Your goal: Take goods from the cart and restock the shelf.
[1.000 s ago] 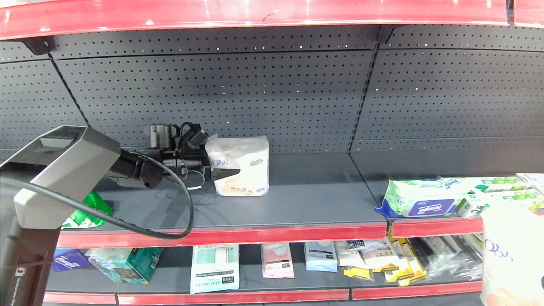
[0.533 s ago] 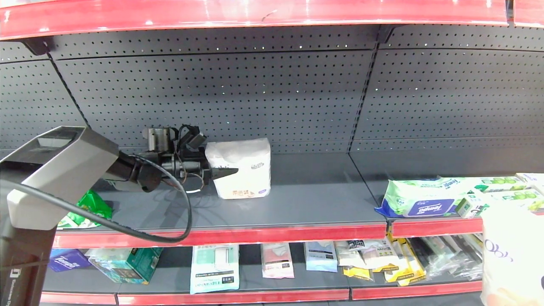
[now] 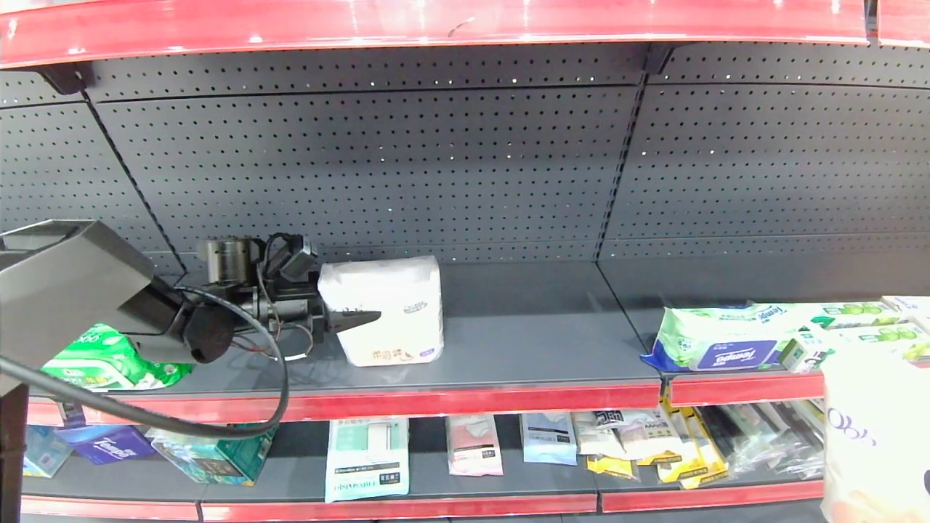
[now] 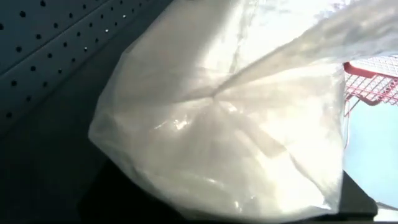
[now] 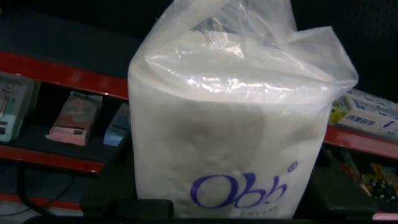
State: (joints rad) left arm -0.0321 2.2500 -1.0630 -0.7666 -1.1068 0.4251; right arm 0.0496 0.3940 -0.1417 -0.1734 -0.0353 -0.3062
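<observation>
On the middle shelf, left of centre, the white tissue pack stands upright, with the left claw clenched on its side, one finger across its front. Low at the right, the right claw grasps a second tissue pack, held out in front of the shelf

I see blue lettering on the tissue pack in my right gripper's jaws, small print on my left gripper's roll pack.
</observation>
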